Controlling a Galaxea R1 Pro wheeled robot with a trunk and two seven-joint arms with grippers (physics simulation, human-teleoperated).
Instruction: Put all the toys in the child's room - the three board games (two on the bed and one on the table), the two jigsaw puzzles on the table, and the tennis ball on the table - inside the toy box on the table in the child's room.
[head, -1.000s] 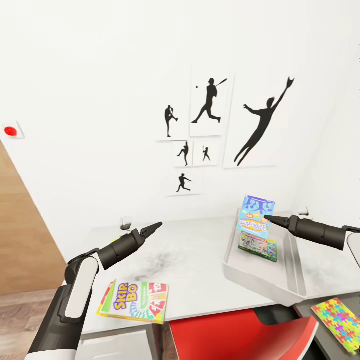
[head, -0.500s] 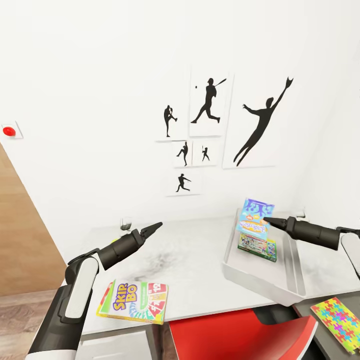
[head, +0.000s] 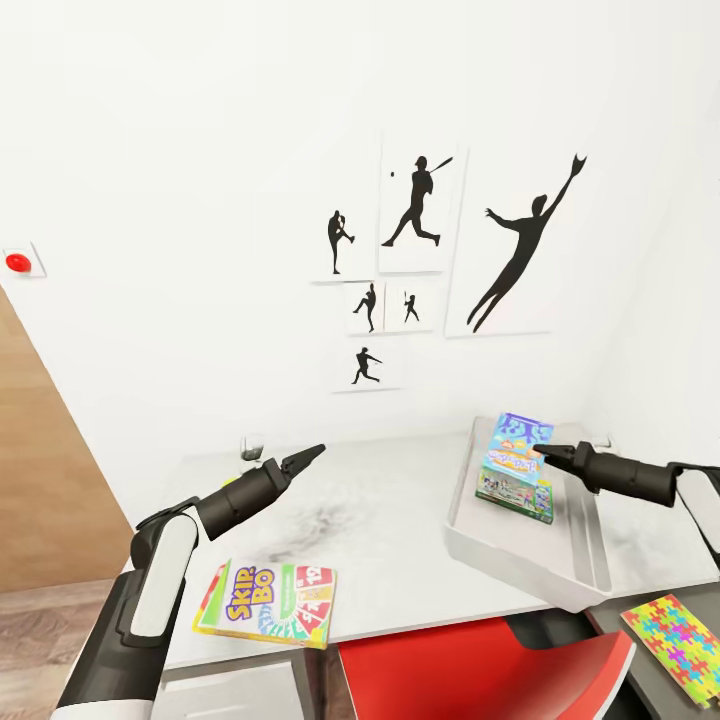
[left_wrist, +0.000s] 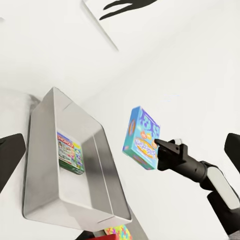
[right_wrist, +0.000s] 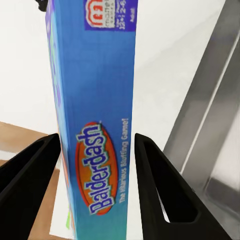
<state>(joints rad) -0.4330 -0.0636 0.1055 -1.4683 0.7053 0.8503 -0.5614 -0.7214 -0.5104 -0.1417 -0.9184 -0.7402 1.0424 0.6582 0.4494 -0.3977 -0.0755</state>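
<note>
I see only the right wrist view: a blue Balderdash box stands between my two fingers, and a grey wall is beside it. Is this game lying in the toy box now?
Observer: No. The right gripper holds the blue board game tilted in the air over the far part of the toy box.
Operator: Is something inside the bin?
Observer: Yes, a white-green board game lies flat on its floor, just under yours.
Operator: Which toys are outside it?
Observer: The Skip-Bo game lies at the table's front edge, and a jigsaw puzzle lies on the dark section.
</note>
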